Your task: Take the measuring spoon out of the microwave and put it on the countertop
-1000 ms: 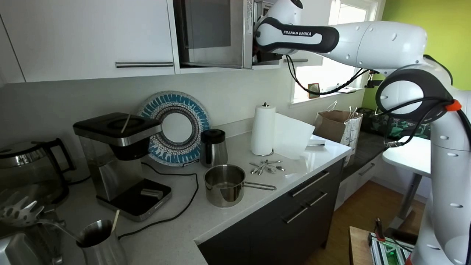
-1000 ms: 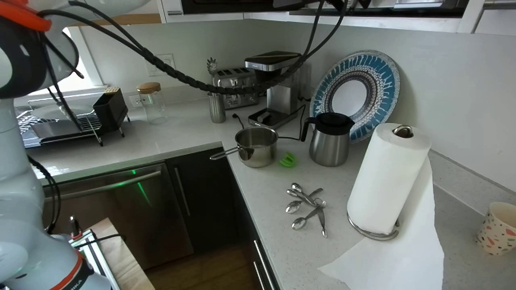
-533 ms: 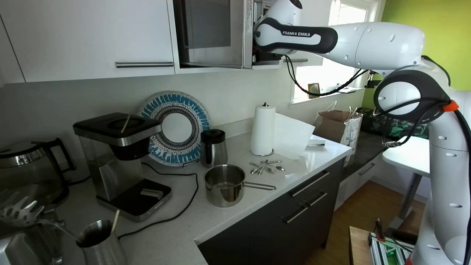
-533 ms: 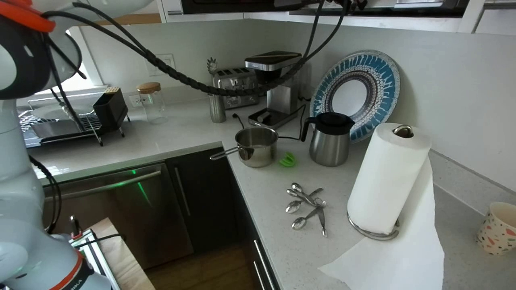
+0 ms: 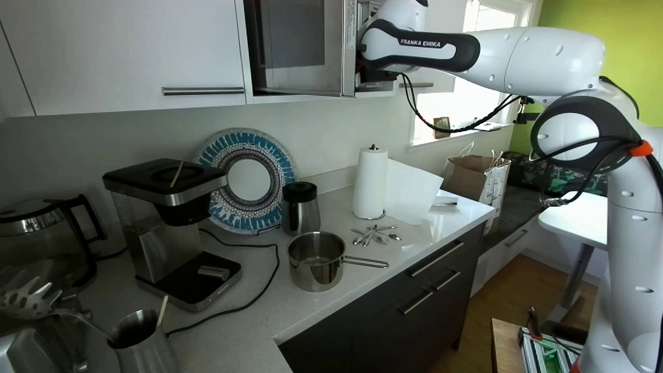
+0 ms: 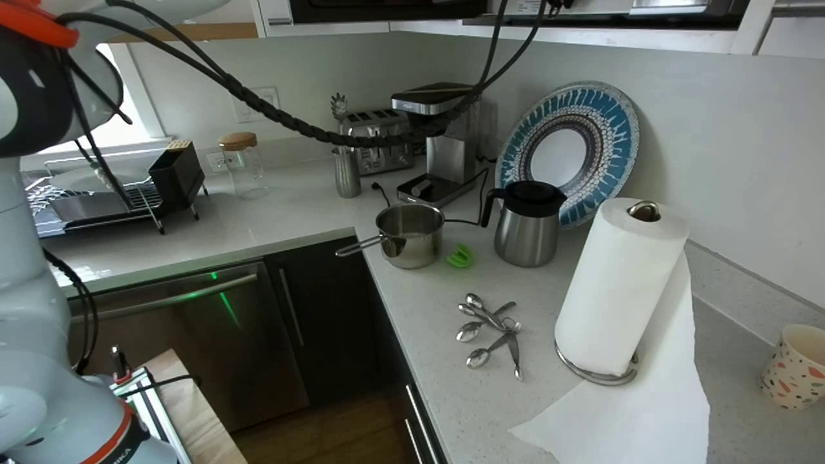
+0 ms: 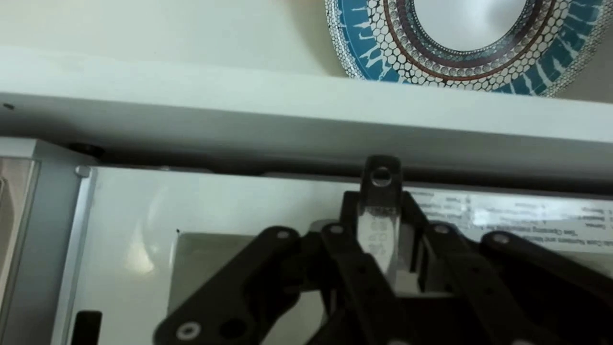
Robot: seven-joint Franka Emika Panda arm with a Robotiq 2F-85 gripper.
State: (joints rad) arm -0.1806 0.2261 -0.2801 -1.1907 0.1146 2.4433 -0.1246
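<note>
The measuring spoon (image 7: 378, 235) shows its flat metal handle, with a hole near the end, in the wrist view. My gripper (image 7: 380, 211) is shut on that handle, one finger on each side; the bowl is hidden. Behind them lies the pale front of the microwave (image 7: 139, 206) with a printed label. In an exterior view its glass door (image 5: 298, 36) stands open and hides the gripper. Another exterior view catches only the lower edge of the microwave (image 6: 670, 8) at the top. Below runs the white countertop (image 6: 425, 322).
On the worktop sit several silver spoons (image 6: 493, 328), a pot (image 6: 411, 235), a steel jug (image 6: 528, 222), a paper towel roll (image 6: 622, 283) and a coffee machine (image 5: 166, 228). A patterned plate (image 5: 248, 178) leans on the wall. Just by the gripper runs a cabinet ledge (image 7: 287, 98).
Over the last half second the arm has risen slightly. Its hanging cables have shifted up and a little left in an exterior view, and dark gripper parts there have moved mostly out of frame.
</note>
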